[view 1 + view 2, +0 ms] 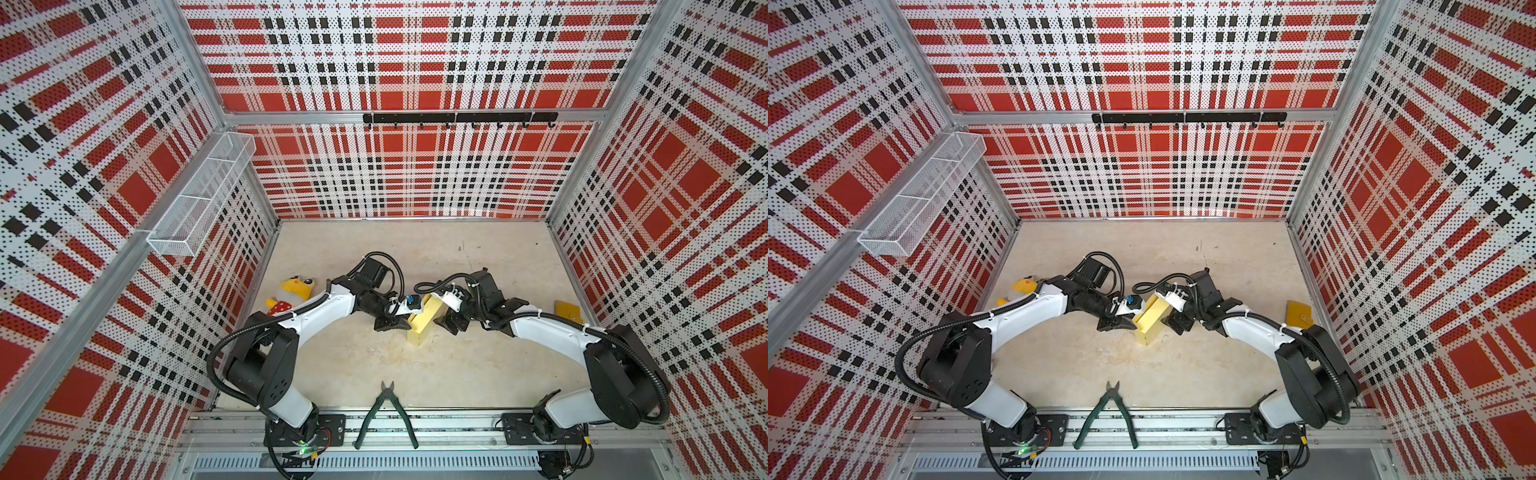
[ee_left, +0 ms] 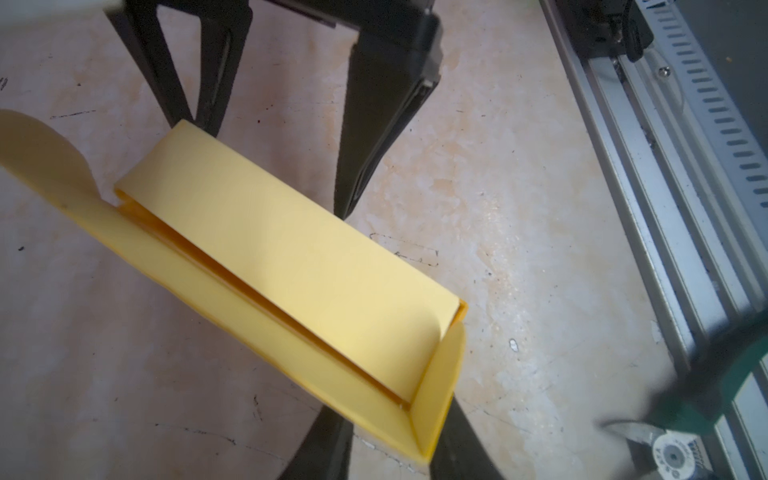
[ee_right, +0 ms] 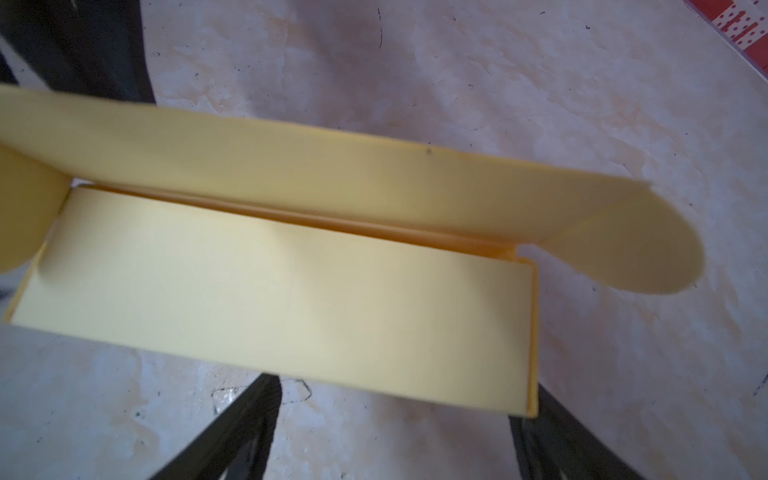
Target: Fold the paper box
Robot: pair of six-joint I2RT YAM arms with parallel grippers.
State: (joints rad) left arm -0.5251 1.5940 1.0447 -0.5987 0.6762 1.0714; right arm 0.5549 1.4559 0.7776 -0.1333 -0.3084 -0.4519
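Green-handled cutters [image 1: 387,415] lie closest, across the front rail, well apart from the paper box [image 1: 420,322] and straight toward the viewer from it. That box sits mid-surface [image 1: 365,365] between two arms.

The left pincer [image 1: 398,323] meets the box's left side at its near corner. Its fingers [image 2: 328,451] stand partly apart either side of that corner. Whether they press it cannot be told.

The right pincer [image 1: 446,323] is just right of the box, fingers [image 3: 237,432] spread wide, with their tips hidden behind the box wall.

The box is pale yellow card, long and narrow. A flat panel [image 3: 291,299] covers its tray, hiding the inside. A lid [image 3: 332,166] stands open along one long edge, with a rounded ear flap [image 3: 648,257] at each end.

A white mesh basket [image 1: 203,195] with three compartments hangs on the wall far left of the box. A yellow plush toy [image 1: 291,293] lies left of the box. A small yellow flat piece [image 1: 568,311] lies well to its right.
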